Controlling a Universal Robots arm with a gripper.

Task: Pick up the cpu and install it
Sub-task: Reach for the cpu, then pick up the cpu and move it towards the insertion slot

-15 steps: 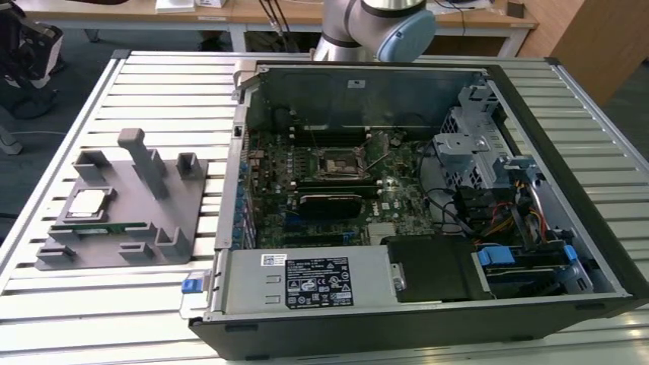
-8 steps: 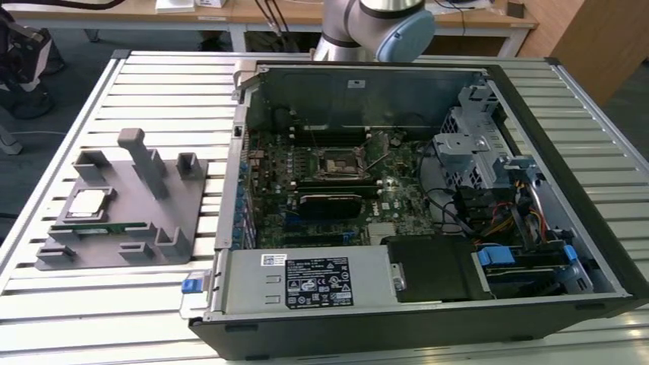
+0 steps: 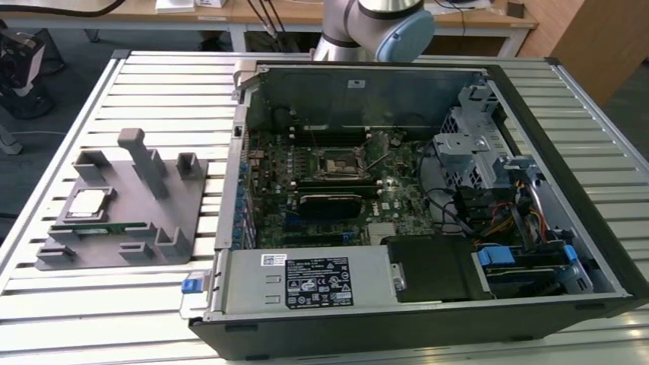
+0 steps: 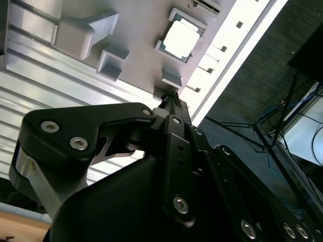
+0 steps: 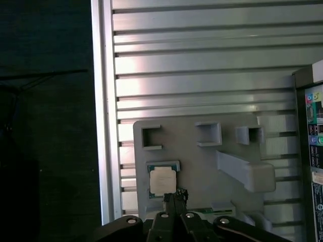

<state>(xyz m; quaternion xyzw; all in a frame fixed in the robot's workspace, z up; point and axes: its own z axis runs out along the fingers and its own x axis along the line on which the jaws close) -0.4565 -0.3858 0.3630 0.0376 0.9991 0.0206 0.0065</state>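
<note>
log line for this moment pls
stage: pre-grasp | gripper: shut, empty, well away from cpu | cpu: on grey fixture, not lifted

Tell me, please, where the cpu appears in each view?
Exterior view: cpu on the grey fixture, at the exterior view's left.
First wrist view: cpu beyond the gripper.
Second wrist view: cpu seated on the grey fixture.
Shared landmark: the grey fixture.

The cpu (image 3: 85, 202) lies, seemingly recessed, on the fixture (image 3: 188, 209) to the exterior view's left of the case (image 3: 406, 334).
</note>
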